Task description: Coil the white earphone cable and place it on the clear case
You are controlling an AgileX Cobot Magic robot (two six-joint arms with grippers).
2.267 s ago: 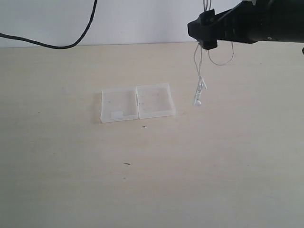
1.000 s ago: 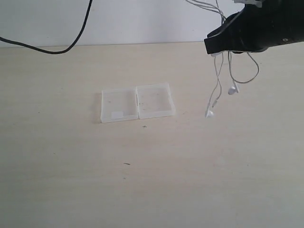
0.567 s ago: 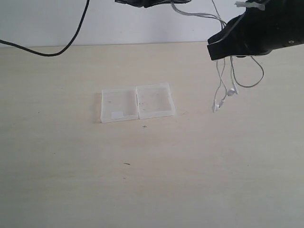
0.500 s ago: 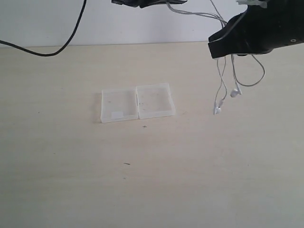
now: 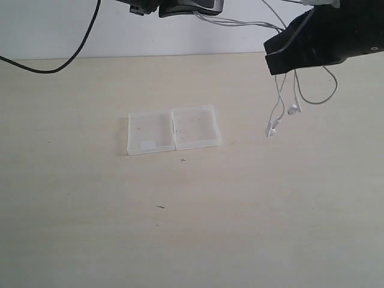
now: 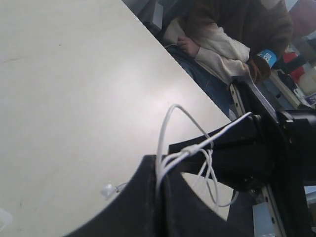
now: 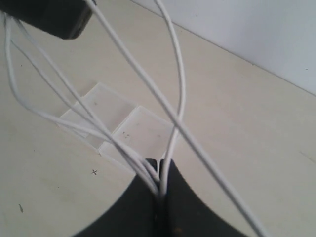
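Our right gripper [image 5: 276, 60] has its jaws pressed together on the thin white earphone cable [image 7: 173, 126], with several strands bunched between them. Our left gripper [image 6: 160, 170], raised alongside it, is likewise clamped on a strand, so the wire runs through the air from one to the other. We judge that we are in the coiling step: loops are gathered at the right gripper, but two small white earbuds [image 5: 293, 110] dangle loose beneath it over the pale wooden tabletop [image 5: 180, 240]. The next move calls for winding in that slack without letting the bunch slip, then carrying it across. Our flat translucent two-halved plastic case [image 5: 193, 126] lies on the table below the right gripper, off toward the left arm's side, apart from the hanging earbuds. Nothing rests on it yet.
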